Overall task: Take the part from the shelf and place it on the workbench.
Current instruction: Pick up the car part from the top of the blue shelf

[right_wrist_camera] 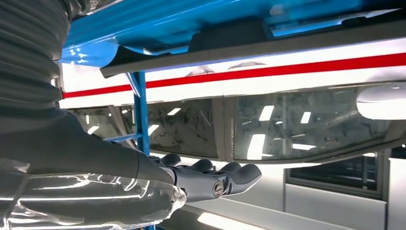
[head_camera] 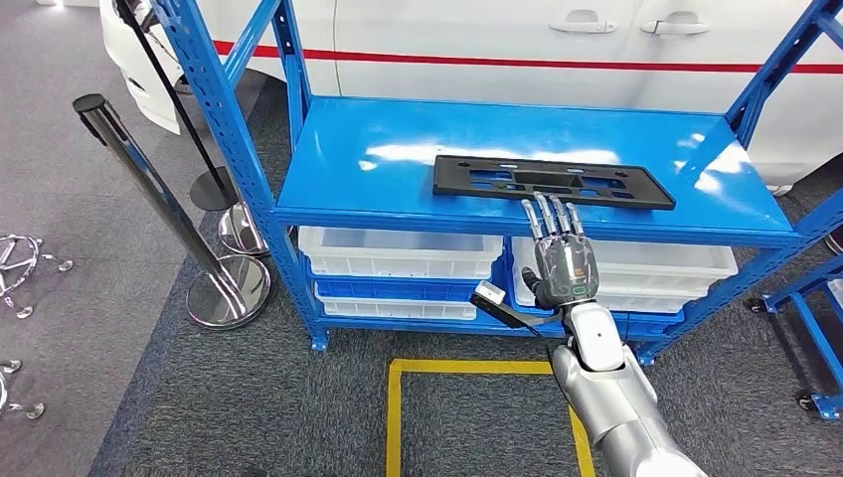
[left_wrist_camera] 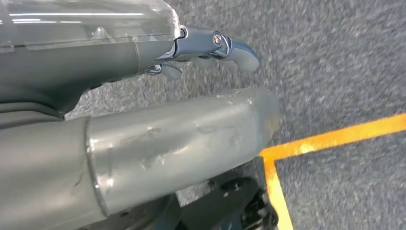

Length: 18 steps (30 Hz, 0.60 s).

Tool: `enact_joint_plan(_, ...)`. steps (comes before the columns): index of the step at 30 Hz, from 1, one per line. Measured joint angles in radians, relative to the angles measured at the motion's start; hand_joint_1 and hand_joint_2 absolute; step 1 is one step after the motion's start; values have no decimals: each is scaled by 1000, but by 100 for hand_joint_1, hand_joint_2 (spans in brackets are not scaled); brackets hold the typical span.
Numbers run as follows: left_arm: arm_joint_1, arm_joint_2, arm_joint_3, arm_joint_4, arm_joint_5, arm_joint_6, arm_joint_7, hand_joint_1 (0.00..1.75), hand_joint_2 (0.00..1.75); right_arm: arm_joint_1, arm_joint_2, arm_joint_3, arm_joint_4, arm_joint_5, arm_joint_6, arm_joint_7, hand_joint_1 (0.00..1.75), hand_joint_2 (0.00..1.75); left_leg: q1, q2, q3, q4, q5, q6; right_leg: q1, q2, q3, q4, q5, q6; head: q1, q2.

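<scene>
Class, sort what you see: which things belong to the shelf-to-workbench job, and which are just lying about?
Job:
black part
blue shelf
right hand, fingers apart

Lying about:
white bins
chrome posts
white car
yellow floor tape

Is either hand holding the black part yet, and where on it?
Nothing is held. The right hand is open, short of the black part; the left hand hangs over the floor.

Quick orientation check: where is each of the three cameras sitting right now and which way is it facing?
Head view: high on the body, looking forward and down at the blue shelf with the black part; right hand reaches toward it.
Left wrist view: behind the left hand, facing grey carpet and yellow floor tape.
Right wrist view: behind the right hand, facing the white car.
Shared: head and right wrist views both show the shelf, part and car.
</scene>
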Motion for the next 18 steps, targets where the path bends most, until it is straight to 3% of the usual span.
enact_joint_plan(2,0,0,-3,0,10,-4,4,0,0,-8,7,1,15,16,0,20,0,175,-2,-1,0,4,-4,-6,1,0,63,-135,62,-6,0,0)
enact_joint_plan(4,1,0,-6,0,17,-9,7,0,0,-13,12,2,33,25,0,36,0,175,-4,-2,-1,6,-6,-15,6,1,98,-212,81,-15,0,0)
enact_joint_plan(8,6,0,-8,2,24,-14,8,0,0,-13,17,2,65,39,0,55,0,175,-3,-1,-6,17,-18,-34,5,1,103,-227,84,-39,0,0)
enact_joint_plan(10,6,0,-10,4,24,-14,11,0,0,-16,19,2,82,43,0,60,0,175,-2,0,-41,95,-65,-41,2,-1,106,-232,87,-49,0,0)
enact_joint_plan(12,6,0,-14,5,20,-13,18,0,0,-17,19,2,102,45,0,63,0,175,-1,0,-102,222,-122,-45,4,-2,104,-231,86,-53,-1,0)
enact_joint_plan(13,6,0,-16,6,18,-13,21,0,0,-16,19,2,112,46,0,66,0,175,-1,0,-124,265,-133,-46,5,-2,104,-230,86,-54,-1,0)
enact_joint_plan(14,6,0,-18,6,15,-12,23,0,0,-14,19,2,120,48,0,69,0,175,-1,0,-131,277,-126,-46,6,-1,103,-229,86,-54,-1,0)
enact_joint_plan(15,6,1,-20,6,13,-11,25,0,0,-13,19,2,127,49,0,73,0,175,-1,0,-118,247,-100,-44,6,-1,103,-227,85,-54,-1,0)
enact_joint_plan(18,0,5,-27,6,9,-8,26,0,0,-12,20,2,141,48,0,83,0,175,-3,0,-30,60,-15,-31,8,0,102,-223,84,-49,0,0)
